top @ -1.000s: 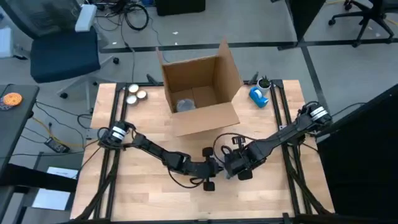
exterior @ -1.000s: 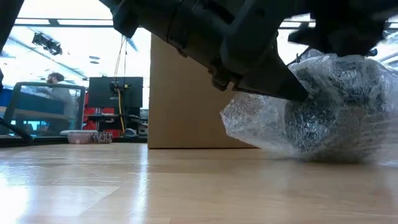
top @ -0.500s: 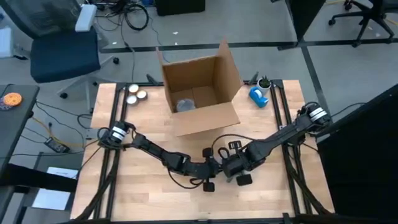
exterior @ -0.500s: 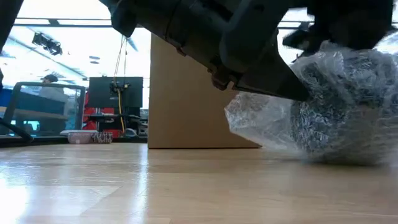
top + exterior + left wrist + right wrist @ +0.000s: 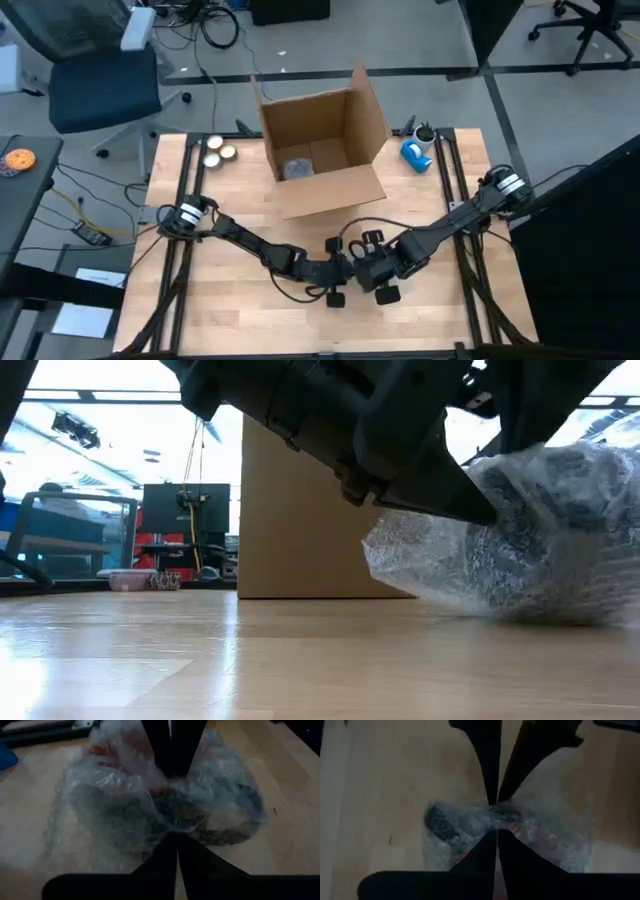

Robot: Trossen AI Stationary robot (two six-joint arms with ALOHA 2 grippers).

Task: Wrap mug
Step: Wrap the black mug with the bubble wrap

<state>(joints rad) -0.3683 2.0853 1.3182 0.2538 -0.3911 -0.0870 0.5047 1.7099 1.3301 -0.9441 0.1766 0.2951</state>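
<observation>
Pinching crinkly bubble wrap [image 5: 125,805] — both grippers, left gripper [image 5: 176,837], right gripper [image 5: 496,829].

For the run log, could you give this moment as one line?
left gripper: shut on bubble wrap | right gripper: shut on bubble wrap | mug: inside wrap, on table

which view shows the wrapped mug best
The left wrist view: the bubble-wrapped mug fills it, pinched by both grippers. The low view shows its side, the right wrist view part of it; arms hide it from above.

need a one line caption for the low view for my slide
Both grippers, left and right, pinch a bubble-wrapped bundle on the wooden table, cardboard box behind.
</observation>
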